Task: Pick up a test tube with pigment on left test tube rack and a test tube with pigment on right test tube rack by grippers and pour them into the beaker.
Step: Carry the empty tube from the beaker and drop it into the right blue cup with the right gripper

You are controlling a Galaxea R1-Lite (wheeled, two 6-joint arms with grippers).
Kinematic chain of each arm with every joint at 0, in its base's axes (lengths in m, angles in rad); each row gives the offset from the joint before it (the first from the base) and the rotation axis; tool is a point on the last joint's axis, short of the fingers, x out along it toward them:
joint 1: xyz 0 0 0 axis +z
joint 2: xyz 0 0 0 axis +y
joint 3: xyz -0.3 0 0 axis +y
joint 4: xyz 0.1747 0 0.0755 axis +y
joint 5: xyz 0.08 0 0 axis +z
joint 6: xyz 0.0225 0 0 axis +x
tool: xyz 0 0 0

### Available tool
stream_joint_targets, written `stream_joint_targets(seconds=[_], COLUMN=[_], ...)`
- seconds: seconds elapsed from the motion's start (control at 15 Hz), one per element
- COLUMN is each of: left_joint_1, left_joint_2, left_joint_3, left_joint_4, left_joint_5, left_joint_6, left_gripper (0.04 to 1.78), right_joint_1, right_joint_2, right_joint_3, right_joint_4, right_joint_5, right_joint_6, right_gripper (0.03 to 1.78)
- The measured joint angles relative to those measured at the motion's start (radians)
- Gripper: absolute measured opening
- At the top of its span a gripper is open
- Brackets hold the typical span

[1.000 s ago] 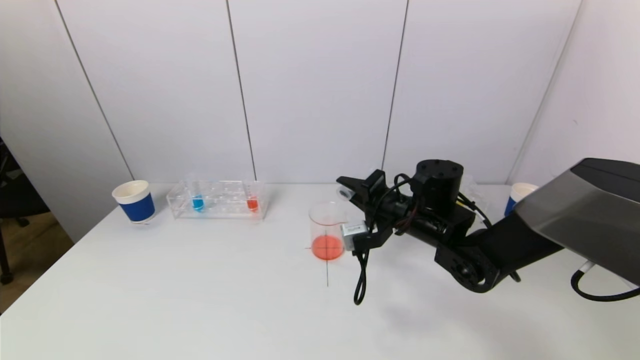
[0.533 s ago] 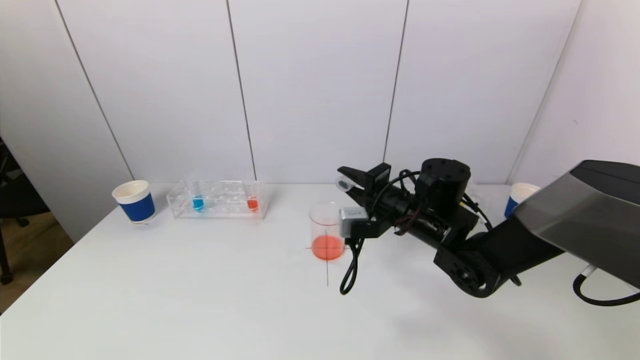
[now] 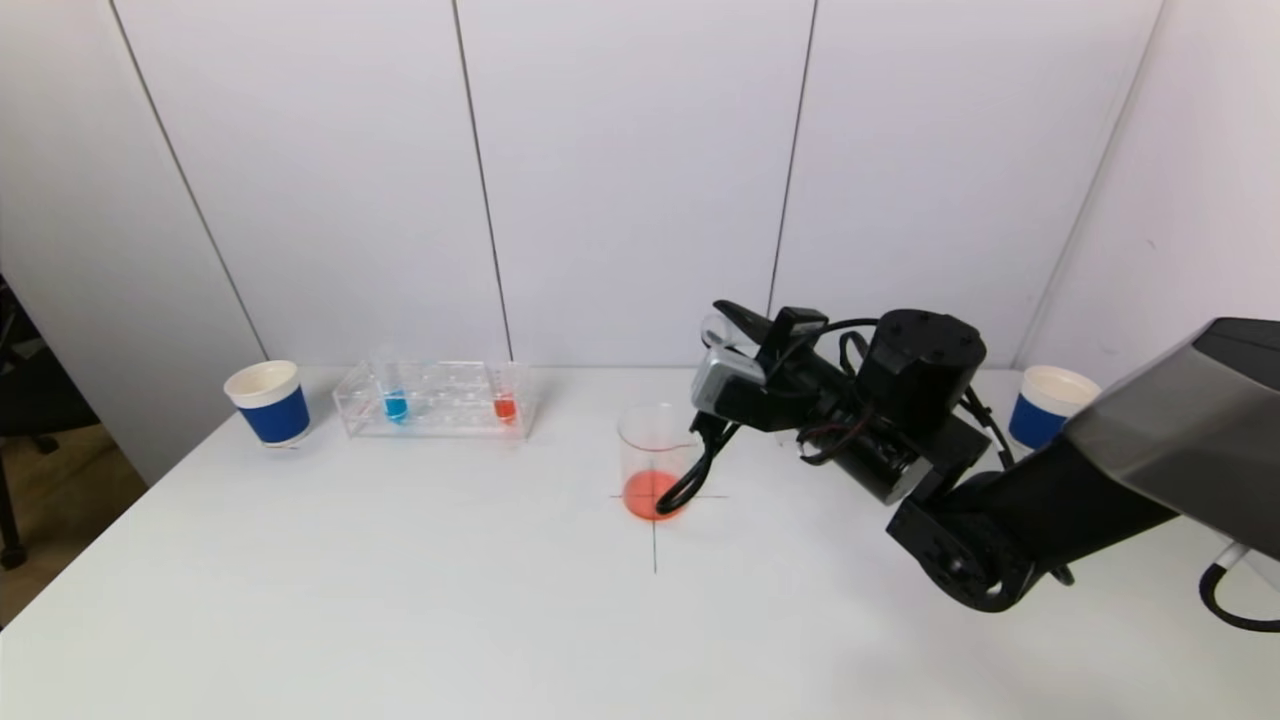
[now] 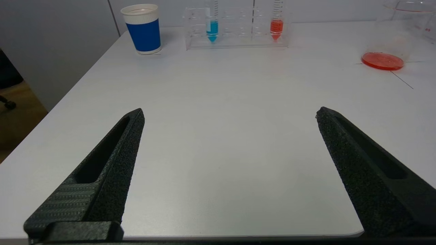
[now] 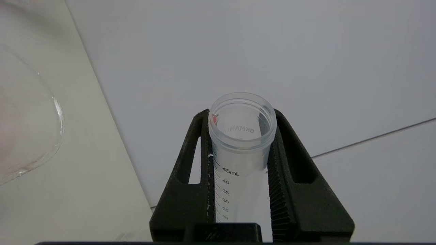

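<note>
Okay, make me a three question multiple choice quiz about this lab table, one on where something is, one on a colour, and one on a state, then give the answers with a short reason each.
1. Where is the right gripper?
A. above and beside the beaker
B. over the left test tube rack
C. flat on the table

2. What colour is the liquid in the beaker?
A. blue
B. orange-red
C. green

3. What is the state of the test tube in the right gripper?
A. full of pigment
B. capped
C. emptied, open-mouthed

Answers:
1 A, the head view shows it raised by the beaker's rim.
2 B, a red layer lies at the bottom.
3 C, the right wrist view shows clear walls with only a small red trace at the rim.
</note>
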Motion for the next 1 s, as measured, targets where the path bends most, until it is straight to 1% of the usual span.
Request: stream_joint_targets(seconds=[0.2,0.6,0.8,1.0], left_joint_1=[0.0,0.0,0.0,0.0], left_joint_2=[0.0,0.0,0.0,0.0], left_joint_3=[0.0,0.0,0.0,0.0], left_joint_4=[0.0,0.0,0.0,0.0], left_joint_5=[0.0,0.0,0.0,0.0], left_joint_6=[0.0,-0.001,-0.001,-0.001], left_gripper=[1.76,1.76,1.76,1.76], right_joint_1=[0.008,-0.009,-0.01,-0.012], right_joint_2=[-0.043,-0.145,-0.181,-0.207], right_joint_3=[-0.007,-0.026,-0.052,-0.086], right_joint_4=[0.017,0.076,0.103,0.143], right_joint_5=[-0.084,-0.209,-0.285,-0.35], right_joint_6=[0.11,0.295,0.412,0.503], right_gripper=[0.5,0.5,0.5,0.5])
